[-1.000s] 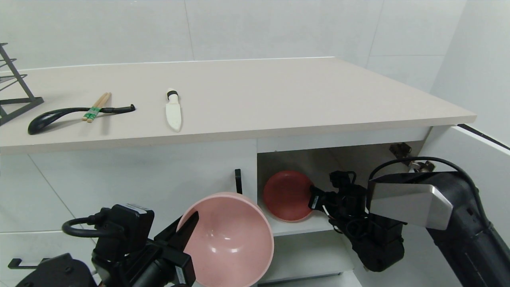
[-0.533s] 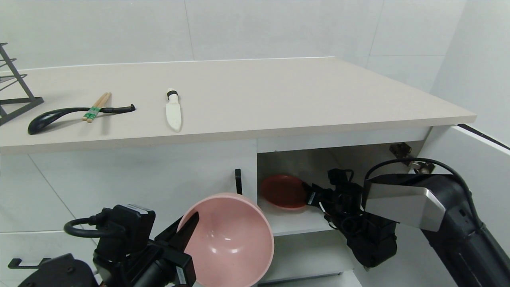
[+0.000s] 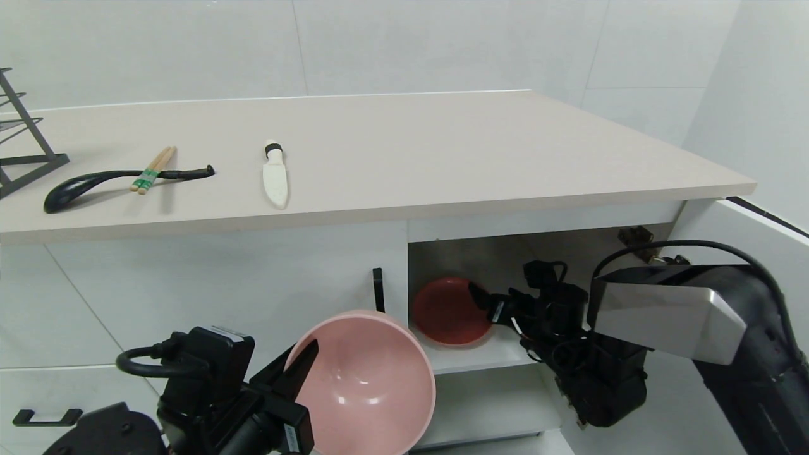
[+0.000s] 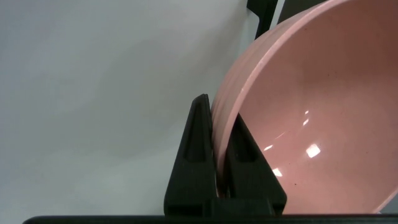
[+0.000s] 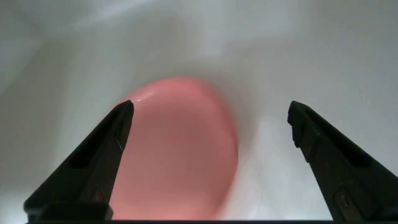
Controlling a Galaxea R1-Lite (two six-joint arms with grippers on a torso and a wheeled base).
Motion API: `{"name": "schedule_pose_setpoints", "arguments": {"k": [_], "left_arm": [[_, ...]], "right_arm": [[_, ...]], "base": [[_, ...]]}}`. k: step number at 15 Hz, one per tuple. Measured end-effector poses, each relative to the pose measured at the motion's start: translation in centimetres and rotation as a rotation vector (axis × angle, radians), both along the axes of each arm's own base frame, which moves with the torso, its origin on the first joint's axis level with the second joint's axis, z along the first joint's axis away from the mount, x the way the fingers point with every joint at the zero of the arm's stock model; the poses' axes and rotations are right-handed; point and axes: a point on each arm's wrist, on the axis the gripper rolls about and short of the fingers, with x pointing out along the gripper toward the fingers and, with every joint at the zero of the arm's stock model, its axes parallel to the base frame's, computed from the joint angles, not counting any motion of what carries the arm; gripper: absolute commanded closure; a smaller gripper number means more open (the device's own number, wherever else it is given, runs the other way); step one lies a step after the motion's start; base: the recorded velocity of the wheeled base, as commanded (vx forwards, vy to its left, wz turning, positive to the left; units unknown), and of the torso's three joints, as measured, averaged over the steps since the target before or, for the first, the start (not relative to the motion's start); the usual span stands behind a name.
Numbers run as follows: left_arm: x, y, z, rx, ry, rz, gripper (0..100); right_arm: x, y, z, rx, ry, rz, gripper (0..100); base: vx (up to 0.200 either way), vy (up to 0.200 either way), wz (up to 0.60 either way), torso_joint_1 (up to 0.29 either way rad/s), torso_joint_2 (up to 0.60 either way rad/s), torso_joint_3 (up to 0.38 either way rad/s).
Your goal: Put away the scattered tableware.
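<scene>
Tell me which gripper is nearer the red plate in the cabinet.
Right. The right gripper is open at the rim of the red plate on the cabinet shelf; the left gripper is higher, outside the cabinet, shut on the pink bowl.

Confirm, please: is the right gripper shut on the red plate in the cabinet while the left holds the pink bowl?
The right wrist view shows the right gripper open, not shut on the red plate in the cabinet; the left gripper holds the pink bowl.
</scene>
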Motion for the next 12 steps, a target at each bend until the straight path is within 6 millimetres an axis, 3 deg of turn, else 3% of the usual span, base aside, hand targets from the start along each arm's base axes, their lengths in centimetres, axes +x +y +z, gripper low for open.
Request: {"name": "schedule_pose_setpoints", "arguments": {"k": [6,9,12], "left_arm": [[0.0,-0.1,-0.1,0.006,0.004,-0.001,100],[-0.1,-0.1,-0.1,0.004,0.001,-0.007,100],[-0.1,-0.2,-0.1,0.008,0.003,-0.004,100]], "right_arm": [[-10.9,-0.8,7.2,-0.104,0.06,0.148,0],[-16.2,-2.8,10.5,-0.232,-0.013,0.241,0],[-18.4,-3.9,13.2,-0.238,-0.123,0.259,0]], "base": [[0.0,0.0,0.0,0.0,0.0,0.0],[0.0,0.0,0.0,0.0,0.0,0.0],[0.0,0.0,0.0,0.0,0.0,0.0]]}}
